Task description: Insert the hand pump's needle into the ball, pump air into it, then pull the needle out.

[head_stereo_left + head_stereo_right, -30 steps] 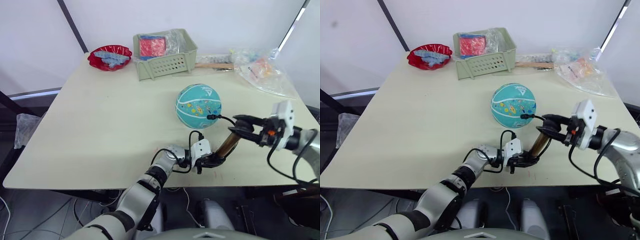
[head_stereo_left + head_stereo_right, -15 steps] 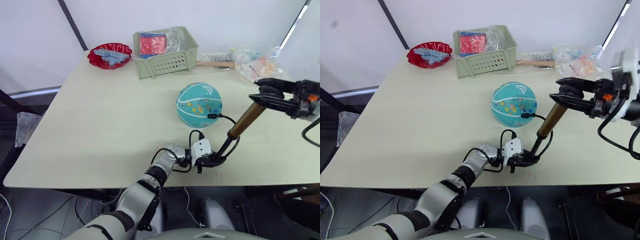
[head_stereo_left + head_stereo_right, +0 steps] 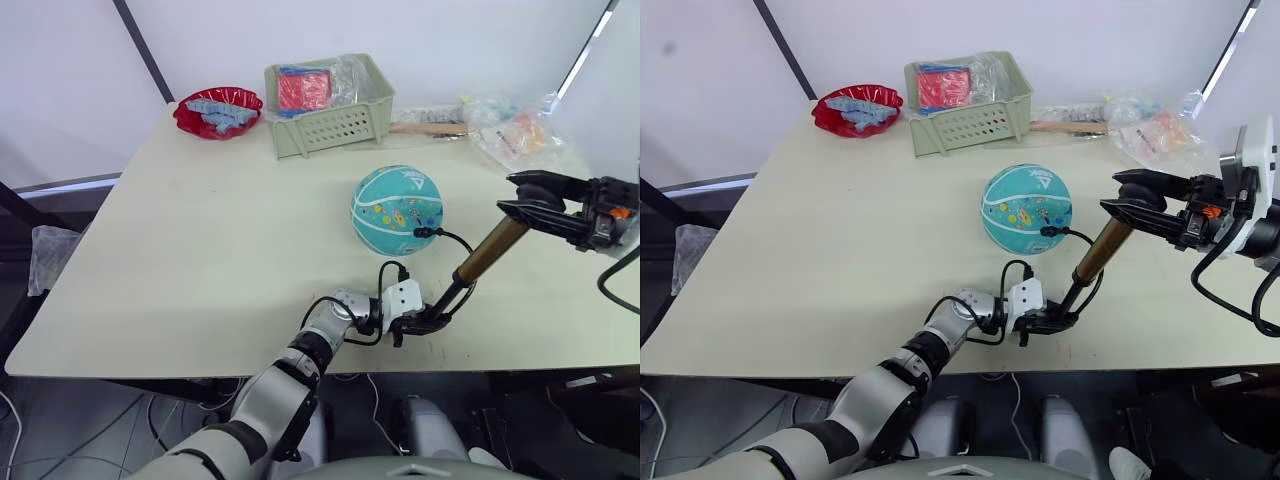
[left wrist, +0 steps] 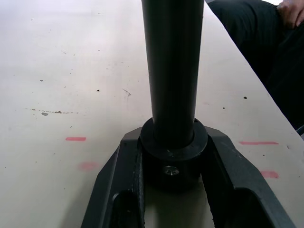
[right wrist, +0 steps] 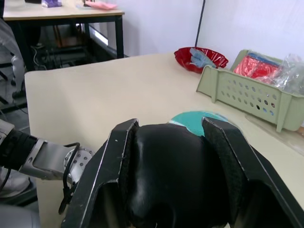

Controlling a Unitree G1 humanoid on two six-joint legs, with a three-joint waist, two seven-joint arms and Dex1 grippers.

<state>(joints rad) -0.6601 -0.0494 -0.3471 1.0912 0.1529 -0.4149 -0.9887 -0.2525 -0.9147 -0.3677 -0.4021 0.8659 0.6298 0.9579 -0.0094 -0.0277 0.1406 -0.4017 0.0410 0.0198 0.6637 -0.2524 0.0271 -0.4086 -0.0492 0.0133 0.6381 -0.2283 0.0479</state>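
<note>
The left pincer (image 3: 425, 322) pinches the black end cap of the hand pump (image 3: 487, 250) on the worktop (image 3: 200, 250). The right pincer (image 3: 520, 196) pinches its handle, which is hidden between the fingers. The needle (image 3: 421, 233) is too small to make out; the hose reaches the ball (image 3: 396, 209), whose white triangle logo is unreadable. Behind stand a green basket (image 3: 330, 110), a red bowl (image 3: 218, 112) and plastic bags (image 3: 525, 140).

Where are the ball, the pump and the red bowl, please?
ball (image 3: 397, 209), left eye view, middle of its teal face.
pump (image 3: 484, 252), left eye view, bronze barrel.
red bowl (image 3: 190, 116), left eye view, near rim.
</note>
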